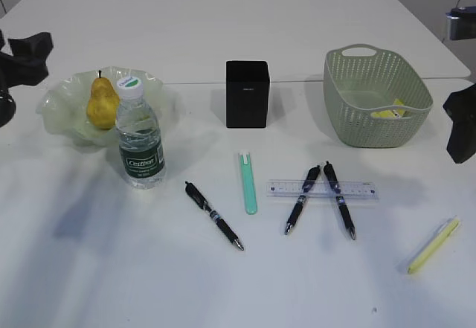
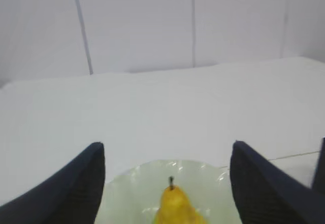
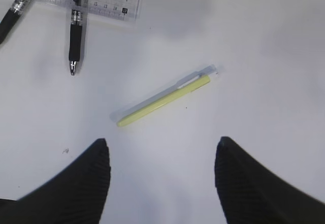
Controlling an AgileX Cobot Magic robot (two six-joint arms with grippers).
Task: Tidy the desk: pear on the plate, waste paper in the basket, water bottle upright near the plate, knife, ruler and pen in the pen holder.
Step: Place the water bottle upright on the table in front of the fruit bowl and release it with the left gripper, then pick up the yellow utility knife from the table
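Three black pens (image 1: 214, 225) lie at lower centre, two crossing the ruler (image 1: 322, 189). Both grippers, left (image 2: 167, 183) and right (image 3: 162, 178), hover released, empty.

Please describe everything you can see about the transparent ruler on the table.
The ruler is a short, flat strip of clear plastic with fine printed markings along its edge. It lies flat on the white table, in front of the basket. Two black pens lie across it, their upper ends meeting. Neither gripper touches it.
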